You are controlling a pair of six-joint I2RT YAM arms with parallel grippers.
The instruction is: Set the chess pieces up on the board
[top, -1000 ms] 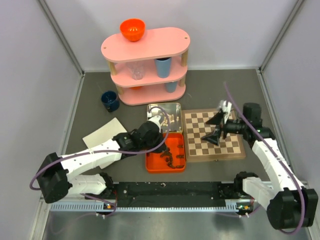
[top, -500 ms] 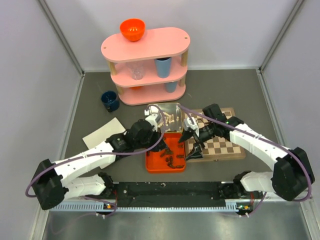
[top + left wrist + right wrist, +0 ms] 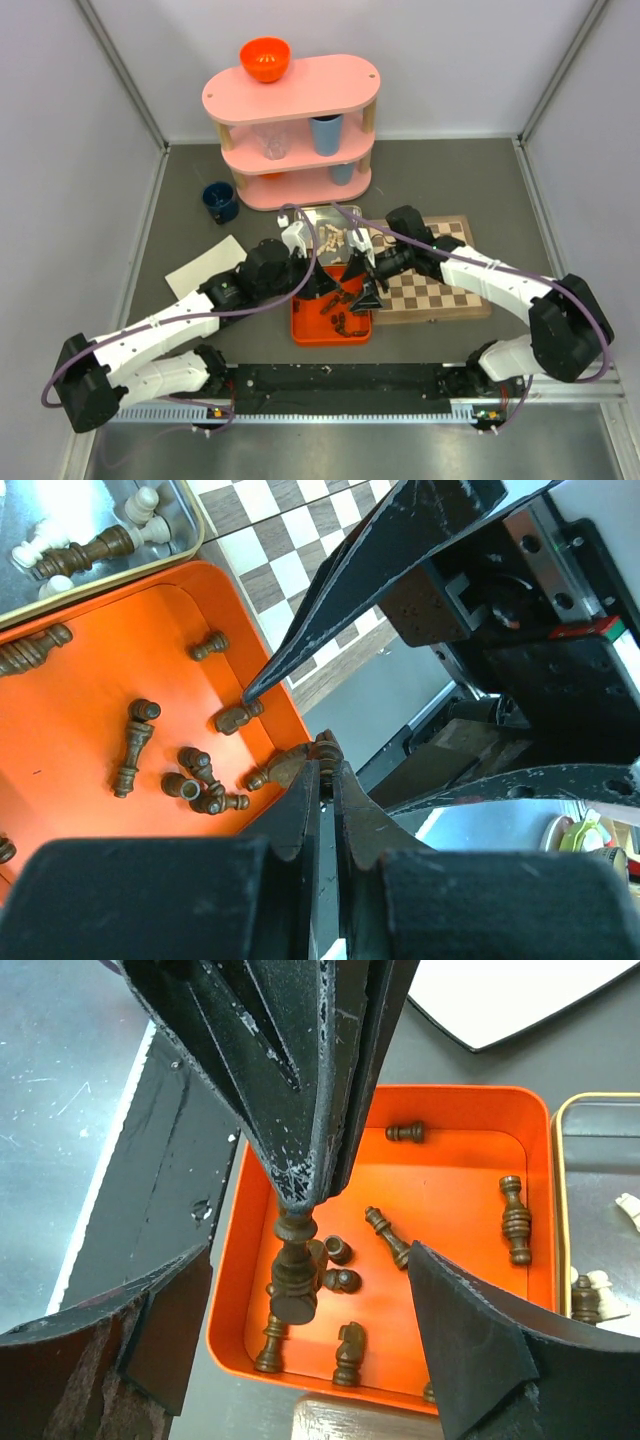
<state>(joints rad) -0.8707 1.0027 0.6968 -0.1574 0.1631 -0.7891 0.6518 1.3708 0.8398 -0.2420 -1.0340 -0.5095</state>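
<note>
Right wrist: my left gripper (image 3: 298,1198) clamps dark brown chess piece (image 3: 292,1275) above orange tray (image 3: 450,1100); right gripper (image 3: 358,283) gapes around it.

Checking all three views now, no lettering, label, brand, number or sign legible anywhere
</note>
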